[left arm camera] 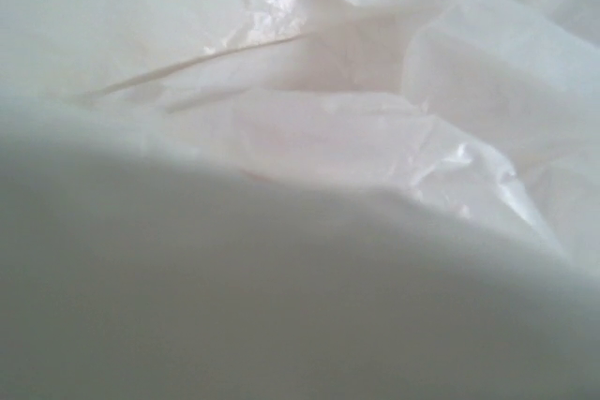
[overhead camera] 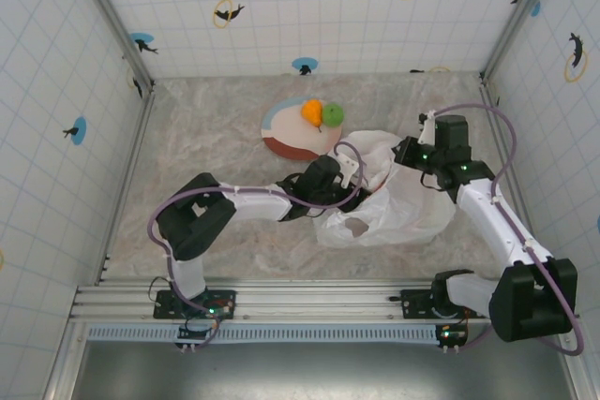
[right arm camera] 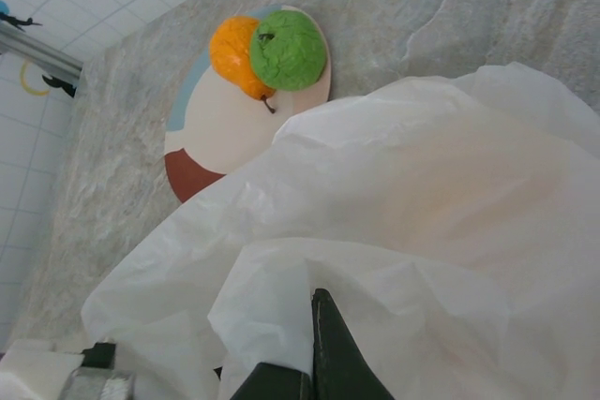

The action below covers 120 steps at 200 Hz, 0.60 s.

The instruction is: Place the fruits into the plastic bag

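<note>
Folds of the plastic bag [overhead camera: 403,205] hid your left gripper [overhead camera: 353,170], state untellable, while your right gripper [right arm camera: 314,348] pinched its film.

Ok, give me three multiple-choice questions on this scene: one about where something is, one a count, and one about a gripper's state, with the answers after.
1. Where are the orange fruit and the green fruit?
A. on the plate
B. on the bare table
C. against the back wall

2. How many fruits lie on the plate?
A. one
B. two
C. four

3. What state is the right gripper in?
A. wide open over the plate
B. shut on the plastic bag
C. shut on the green fruit

Answers:
1 A: both sit side by side near the plate's rim.
2 B: the orange one and the green one are the fruits seen on it.
3 B: its dark fingers meet, with bag film bunched around them.
</note>
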Motion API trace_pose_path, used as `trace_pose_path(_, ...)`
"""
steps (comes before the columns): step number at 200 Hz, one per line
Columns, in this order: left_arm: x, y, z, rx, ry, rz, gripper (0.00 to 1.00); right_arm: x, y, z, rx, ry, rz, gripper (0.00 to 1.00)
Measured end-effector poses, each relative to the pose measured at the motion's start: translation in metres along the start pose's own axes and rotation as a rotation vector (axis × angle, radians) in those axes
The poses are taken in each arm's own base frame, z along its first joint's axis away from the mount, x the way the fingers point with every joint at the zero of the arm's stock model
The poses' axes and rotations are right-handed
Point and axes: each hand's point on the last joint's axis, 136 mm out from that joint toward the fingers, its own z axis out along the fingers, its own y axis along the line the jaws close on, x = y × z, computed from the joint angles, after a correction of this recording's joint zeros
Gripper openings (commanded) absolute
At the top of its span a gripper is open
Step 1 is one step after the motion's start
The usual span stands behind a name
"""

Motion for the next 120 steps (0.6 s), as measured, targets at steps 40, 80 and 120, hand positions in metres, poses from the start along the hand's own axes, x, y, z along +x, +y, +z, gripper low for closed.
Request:
trace_pose_path(40,-0.015,-0.009,-0.019,0.02,-0.038,0.011,0.85,-0.003,-0.006,-0.002,0.012,-0.01,0.012,0.0)
trace_pose_path(80,-0.022,-0.005,-0.052,0.015,-0.077,0.003,0.85,-0.005,-0.009,-0.003,0.014,-0.014,0.003,0.0)
trace_pose_path(120,-0.027,0.007,-0.086,-0.025,-0.113,-0.002,0.85,-0.007,-0.017,-0.005,0.033,-0.017,-0.006,0.0)
